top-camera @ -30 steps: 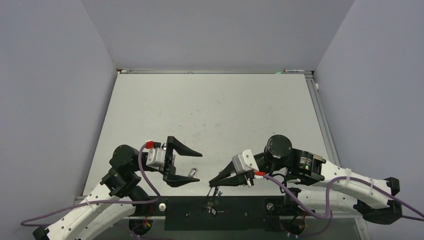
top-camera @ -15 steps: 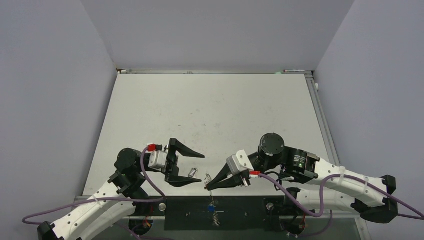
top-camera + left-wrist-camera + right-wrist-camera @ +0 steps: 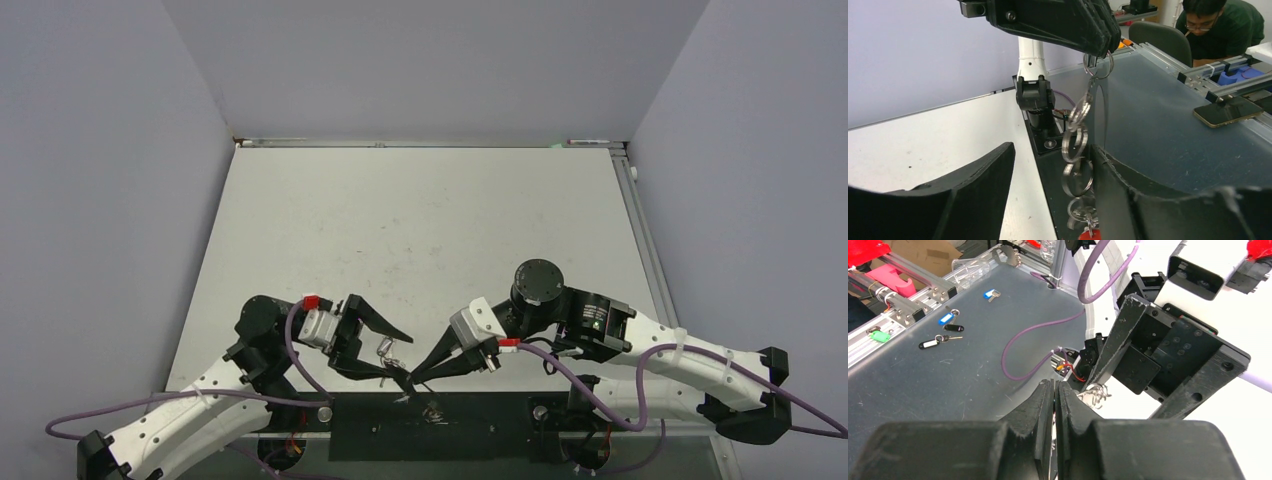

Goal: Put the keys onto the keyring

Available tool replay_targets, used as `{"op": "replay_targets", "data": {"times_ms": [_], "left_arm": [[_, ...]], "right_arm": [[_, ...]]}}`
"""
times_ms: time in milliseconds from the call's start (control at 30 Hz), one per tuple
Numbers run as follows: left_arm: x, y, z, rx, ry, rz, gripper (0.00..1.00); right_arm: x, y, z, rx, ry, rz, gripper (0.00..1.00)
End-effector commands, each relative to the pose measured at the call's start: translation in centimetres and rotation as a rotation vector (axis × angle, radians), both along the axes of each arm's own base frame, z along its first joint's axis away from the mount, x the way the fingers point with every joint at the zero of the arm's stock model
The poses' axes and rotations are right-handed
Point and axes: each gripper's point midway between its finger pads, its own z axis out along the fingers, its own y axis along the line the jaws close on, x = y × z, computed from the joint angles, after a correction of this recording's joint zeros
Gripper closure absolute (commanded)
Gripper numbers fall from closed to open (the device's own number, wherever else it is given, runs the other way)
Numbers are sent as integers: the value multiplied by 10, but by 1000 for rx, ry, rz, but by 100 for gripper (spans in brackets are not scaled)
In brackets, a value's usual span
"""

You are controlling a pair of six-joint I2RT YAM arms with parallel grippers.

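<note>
Dangling keyring [image 3: 1080, 110] pinched by closed right tool [image 3: 1100, 49], left tool [image 3: 1052, 150] wide around it, phone [image 3: 1230, 111] beyond

Bright, even overhead light, soft shadows; wrist cams' near foreground slightly blurred.

Dangling silvery keyring [image 3: 1079, 111], keys [image 3: 385, 348] nearby.

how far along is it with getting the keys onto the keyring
Done: the keyring is off the table, pinched by the right gripper with shut jaws, its red tag dangling. In hand: the left gripper has its jaws open on either side of the hanging ring. Left: the keys appear to lie loose on the table, not threaded yet.
</note>
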Motion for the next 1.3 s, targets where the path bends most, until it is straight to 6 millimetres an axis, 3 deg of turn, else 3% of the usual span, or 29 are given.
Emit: {"op": "replay_targets", "data": {"times_ms": [0, 133, 167, 333, 367, 500, 633, 900, 1067, 1267], "left_arm": [[-9, 0, 8, -9, -30, -51, 54], [-10, 0, 5, -2, -29, -54, 95], [-10, 1, 6, -5, -34, -50, 100], [-7, 5, 11, -39, -49, 7, 100], [-5, 6, 12, -43, -53, 28, 100], [14, 3, 4, 21, -50, 139, 100], [35, 0, -3, 75, -32, 240, 100], [67, -1, -15, 166, 41, 391, 100], [80, 1, -20, 186, 32, 459, 100], [87, 5, -19, 180, 44, 502, 100]], "right_arm": [[-5, -1, 30, 102, -52, 47, 95], [-2, -1, 29, 101, -53, 30, 95], [0, -2, 28, 101, -54, 19, 95], [15, -7, 22, 100, -42, -113, 94], [22, -9, 21, 101, -34, -167, 88], [58, -22, 21, 108, 27, -439, 45], [82, -30, 14, 65, 87, -602, 27], [105, -11, -32, -111, 211, -743, 24], [107, -6, -41, -99, 225, -753, 24], [117, 1, -72, -180, 217, -799, 31]]}}
